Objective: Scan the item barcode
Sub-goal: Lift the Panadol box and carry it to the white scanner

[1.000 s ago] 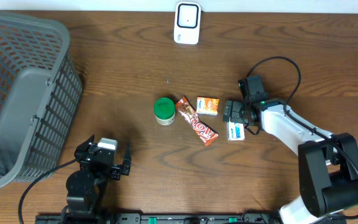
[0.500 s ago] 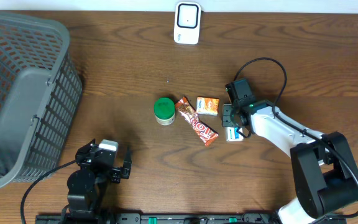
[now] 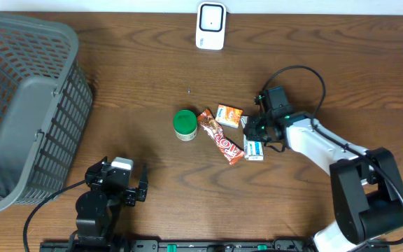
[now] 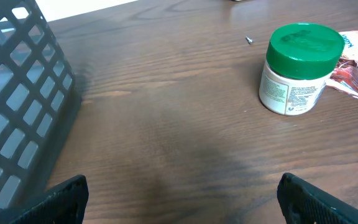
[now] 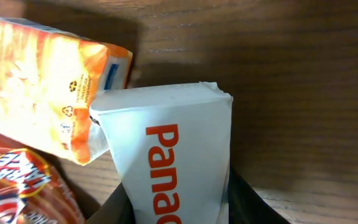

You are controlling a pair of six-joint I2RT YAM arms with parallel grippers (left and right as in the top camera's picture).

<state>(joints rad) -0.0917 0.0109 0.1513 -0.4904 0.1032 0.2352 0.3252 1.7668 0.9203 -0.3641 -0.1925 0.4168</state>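
Overhead and wrist views of the wooden worktop [image 3: 138,84], with positions given relative to the green-lidded jar [image 3: 185,124] at its centre.

Far to the left of the jar, a grey mesh basket [image 3: 68,91] stood at the worktop's edge. Its latticed wall filled the left side of the left wrist view.

Nearer the front edge, to the jar's left, the left end effector [image 4: 182,202] hung with its fingers spread wide. Nothing lay between them, and it was well apart from every item.

The jar itself stood upright, a printed label on its white body.

Just to the jar's right lay a red candy bar [image 3: 222,143], slanting away towards the front. An orange box [image 3: 229,115] lay beside the bar's far end.

Further right of the jar, past the candy bar, was the white box [image 3: 254,149], lettered in orange. It lay tilted on the worktop, one corner against the orange box. The right end effector [image 5: 182,202] was closed on this white box, with a dark finger [image 5: 253,202] pressed to each long side.

Behind the jar and slightly to its right, a white barcode scanner [image 3: 210,26] stood at the worktop's back edge.
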